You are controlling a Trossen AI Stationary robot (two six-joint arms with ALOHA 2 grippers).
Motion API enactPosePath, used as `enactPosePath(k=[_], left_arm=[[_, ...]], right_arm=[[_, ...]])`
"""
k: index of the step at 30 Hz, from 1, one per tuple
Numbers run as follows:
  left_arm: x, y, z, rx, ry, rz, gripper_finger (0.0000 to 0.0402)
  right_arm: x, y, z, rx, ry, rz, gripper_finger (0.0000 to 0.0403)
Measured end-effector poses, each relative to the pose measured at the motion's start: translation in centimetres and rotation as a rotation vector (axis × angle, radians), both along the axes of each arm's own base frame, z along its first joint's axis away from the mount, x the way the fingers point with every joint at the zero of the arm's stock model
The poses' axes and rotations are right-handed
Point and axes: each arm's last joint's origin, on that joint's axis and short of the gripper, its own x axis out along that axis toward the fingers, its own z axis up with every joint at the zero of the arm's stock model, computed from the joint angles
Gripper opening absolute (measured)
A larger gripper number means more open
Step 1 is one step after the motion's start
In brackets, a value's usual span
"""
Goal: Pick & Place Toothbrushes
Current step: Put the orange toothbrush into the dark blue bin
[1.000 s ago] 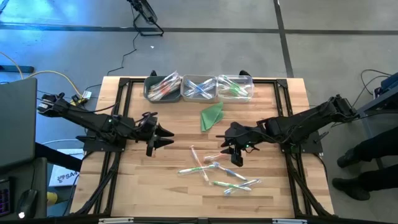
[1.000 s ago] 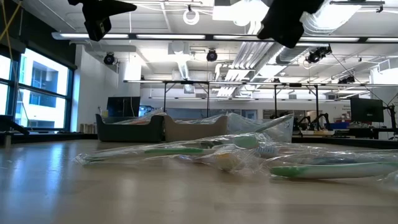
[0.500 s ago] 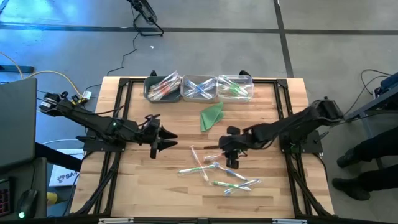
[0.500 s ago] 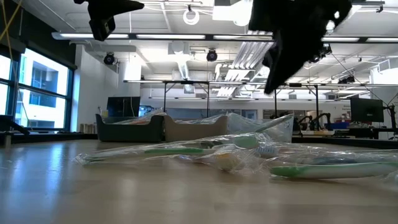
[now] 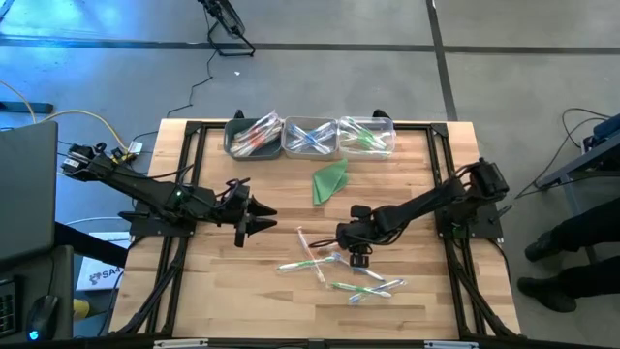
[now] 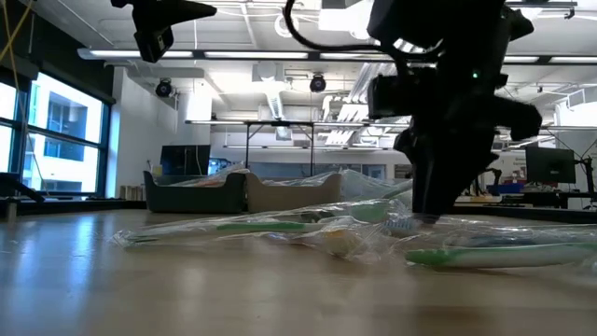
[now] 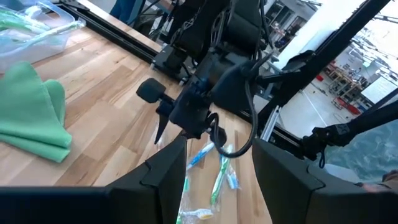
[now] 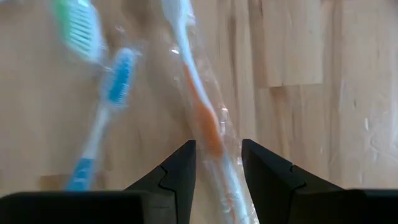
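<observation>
Several toothbrushes in clear wrappers point(image 5: 334, 271) lie loose on the wooden table, near its front middle. My right gripper point(image 5: 356, 254) hangs low over the pile's far side, pointing steeply down and open. In the right wrist view its fingers stand on either side of an orange-handled toothbrush point(image 8: 202, 118), with a blue one point(image 8: 106, 118) beside it. I cannot tell whether the fingers touch it. My left gripper point(image 5: 260, 218) waits open above the table's left half, pointing toward the right arm.
Three bins with sorted toothbrushes point(image 5: 310, 136) stand along the far edge. A folded green cloth point(image 5: 329, 180) lies between the bins and the pile. A person's legs point(image 5: 572, 252) show beyond the table's right edge.
My right gripper has come down from well above the table to just over the toothbrush pile, shifting a little toward the table's front, and has tipped from a shallow slant to pointing steeply down. Its fingers keep the same gap.
</observation>
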Motion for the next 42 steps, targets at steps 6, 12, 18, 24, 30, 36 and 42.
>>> enactPosePath(k=[6, 12, 18, 24, 30, 36, 42], left_arm=[[0.0, 0.0, 0.0, 0.002, 0.001, 0.0, 0.018], [0.0, 0.0, 0.0, 0.001, 0.004, 0.0, 0.018], [0.0, 0.0, 0.0, 0.0, 0.003, 0.0, 0.018], [0.0, 0.0, 0.0, 0.0, 0.003, 0.0, 0.018], [0.0, 0.0, 0.0, 0.0, 0.003, 0.0, 0.018], [0.0, 0.0, 0.0, 0.0, 0.004, 0.0, 0.018], [0.0, 0.1, 0.0, 0.003, 0.003, 0.017, 0.018]], right_arm=[[0.2, 0.0, -1.4, -0.026, 0.038, -0.005, 0.0123], [0.3, 0.1, -1.9, -0.027, 0.054, -0.004, 0.0116], [0.3, 0.1, -1.8, -0.027, 0.046, -0.004, 0.0072], [0.3, 0.1, -1.8, -0.027, 0.047, -0.004, 0.002], [0.3, 0.0, -1.7, -0.027, 0.044, -0.004, 0.0015], [0.4, 0.1, -1.5, -0.011, 0.046, 0.0, 0.0012], [0.9, 0.1, 0.2, -0.011, -0.004, 0.027, 0.0012]])
